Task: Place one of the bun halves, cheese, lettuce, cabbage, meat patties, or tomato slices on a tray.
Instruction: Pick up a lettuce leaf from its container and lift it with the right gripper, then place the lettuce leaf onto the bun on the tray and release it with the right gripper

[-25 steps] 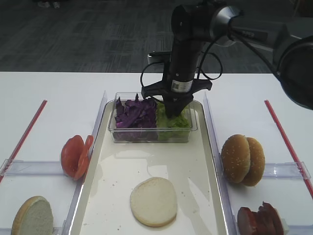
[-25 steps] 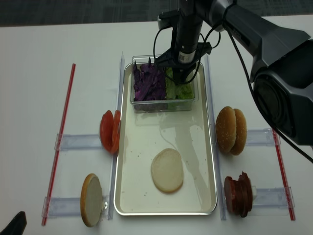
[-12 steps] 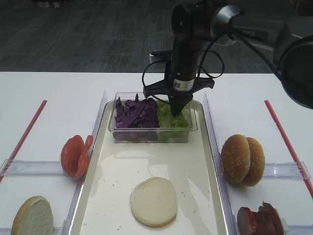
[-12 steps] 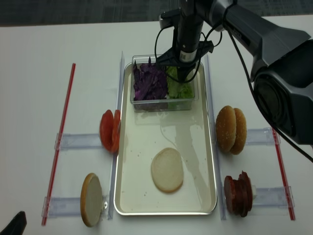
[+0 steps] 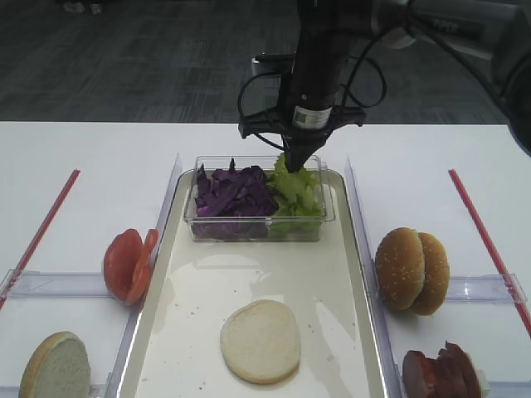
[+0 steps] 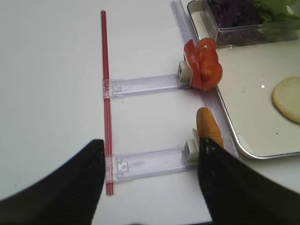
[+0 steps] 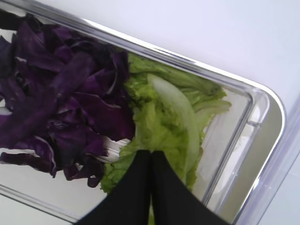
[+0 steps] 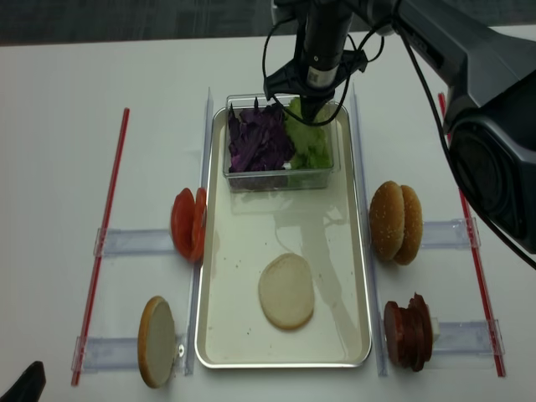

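Lettuce (image 7: 164, 122) is the food being picked here. It is pinched between the two black tips of the right gripper (image 7: 151, 161), which are pressed tight together on the leaf, right above the clear tub (image 5: 328, 217). The leaf hangs from the tips and its lower part looks like it lies in the tub, beside the purple cabbage (image 5: 228, 192) on the tub's left half. The tub sits at the far end of the tray (image 5: 348, 332). Nearer than the tub, one bun half (image 5: 260, 341) lies flat on the tray, cut side up.

Lettuce looks very light, soft and floppy (it can tear or slip out). I think the best spot to hold is the pale thick rib, not the thin frilly edge. A slow move should keep it from dropping.

The left gripper (image 6: 150, 180) is well to the left of the tub, with its fingers spread wide and nothing between them.
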